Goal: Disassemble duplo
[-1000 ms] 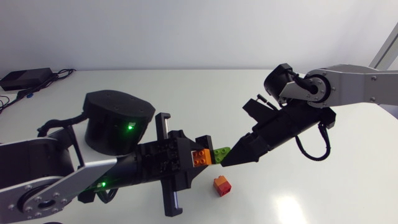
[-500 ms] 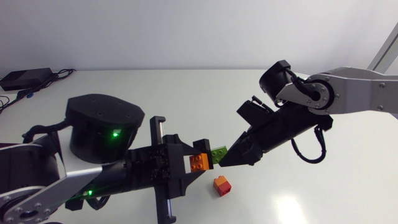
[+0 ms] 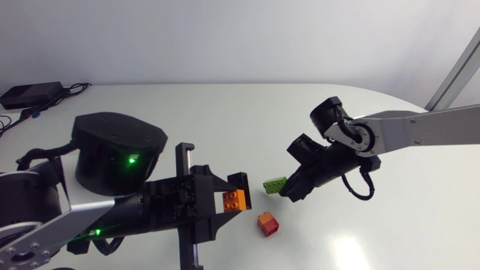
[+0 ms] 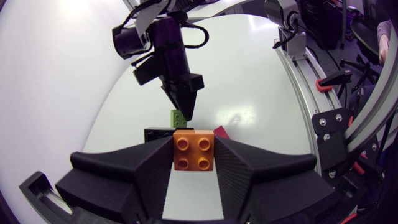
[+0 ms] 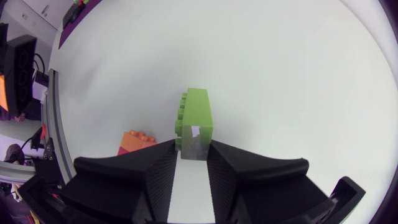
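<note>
Lower centre: left gripper (image 3: 236, 199) clamps the orange brick (image 3: 235, 198), right gripper (image 3: 289, 190) pinches the green brick (image 3: 274, 184) by its end. The bricks sit apart, one per arm for pulling. A red brick (image 3: 267, 223) lies on the table (image 3: 225, 112) below.

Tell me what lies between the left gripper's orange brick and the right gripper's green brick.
Head view: a black brick joined to the orange one, then bare white table, separate the orange plastic brick from the green plastic brick; the red-and-orange block lies beside that gap.
</note>
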Motion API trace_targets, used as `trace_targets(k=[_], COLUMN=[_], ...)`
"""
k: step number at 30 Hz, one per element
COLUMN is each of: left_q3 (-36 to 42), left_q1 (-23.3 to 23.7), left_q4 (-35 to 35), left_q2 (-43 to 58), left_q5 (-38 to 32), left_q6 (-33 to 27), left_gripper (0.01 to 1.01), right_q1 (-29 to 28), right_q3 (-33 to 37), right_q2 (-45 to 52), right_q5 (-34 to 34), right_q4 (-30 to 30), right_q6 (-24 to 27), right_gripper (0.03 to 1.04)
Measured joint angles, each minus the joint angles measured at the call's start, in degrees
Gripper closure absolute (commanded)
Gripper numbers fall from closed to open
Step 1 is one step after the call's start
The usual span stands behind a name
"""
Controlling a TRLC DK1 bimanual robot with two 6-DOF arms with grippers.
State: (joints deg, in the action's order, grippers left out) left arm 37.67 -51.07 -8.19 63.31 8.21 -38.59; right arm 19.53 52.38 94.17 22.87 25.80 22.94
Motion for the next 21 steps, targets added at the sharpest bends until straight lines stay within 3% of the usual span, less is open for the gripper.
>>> trace_targets(k=[4,8,15,21], left_q3=[0.0,0.0,-0.2,-1.7], left_q1=[0.0,-0.7,-1.0,-1.7], left_q4=[-0.6,-0.9,-1.5,-0.4], left_q2=[-0.1,-0.1,-0.1,1.0], left_q5=[0.6,0.6,0.6,-0.9], left_q6=[-0.8,-1.4,-3.9,-6.5], left_gripper=[0.751,0.751,0.752,0.751], right_q1=[0.4,0.9,0.2,-3.0], right_q3=[-1.0,-0.9,-0.7,6.0], right_q2=[1.6,2.0,-0.5,-5.5], right_q5=[-0.7,-1.1,1.3,13.4], right_q4=[-2.0,-1.8,3.9,16.2], right_q6=[0.3,0.3,0.2,0.2], right_gripper=[0.71,0.08,0.07,0.07])
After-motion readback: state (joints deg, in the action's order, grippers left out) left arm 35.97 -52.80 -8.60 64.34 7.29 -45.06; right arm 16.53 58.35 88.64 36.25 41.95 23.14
